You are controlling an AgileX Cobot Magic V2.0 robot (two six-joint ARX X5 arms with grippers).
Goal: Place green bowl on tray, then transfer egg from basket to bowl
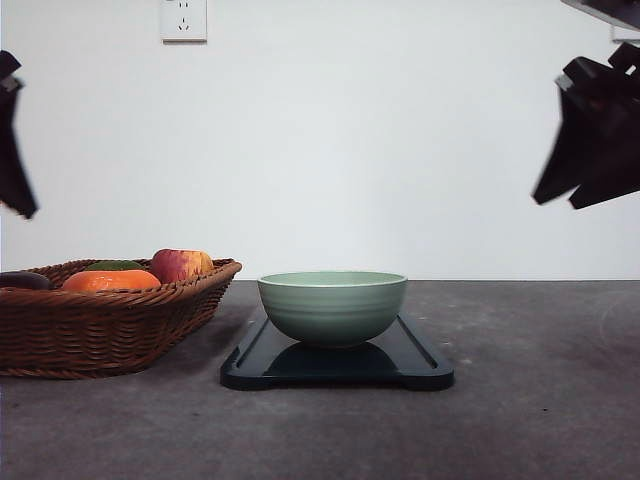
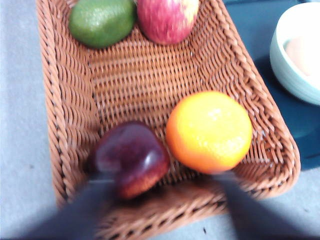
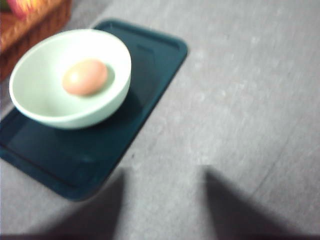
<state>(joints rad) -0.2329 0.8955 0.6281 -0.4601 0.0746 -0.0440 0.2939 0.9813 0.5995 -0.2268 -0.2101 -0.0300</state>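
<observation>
Plenty of open table (image 1: 540, 400) on the right side of the tray (image 1: 420, 365), nothing sitting there at all. The bowl (image 1: 333, 306) takes up the middle of the tray with an egg (image 3: 85, 77) inside, so only the tray's ends are bare. Basket (image 1: 100, 330) sits just left of the tray with barely a gap between them. Inside it the orange (image 2: 209, 131) and a dark red fruit (image 2: 131, 157) crowd one end, the apple (image 2: 167, 19) and a green fruit (image 2: 101, 21) the other, leaving bare wicker in between. Space above everything is wide open
</observation>
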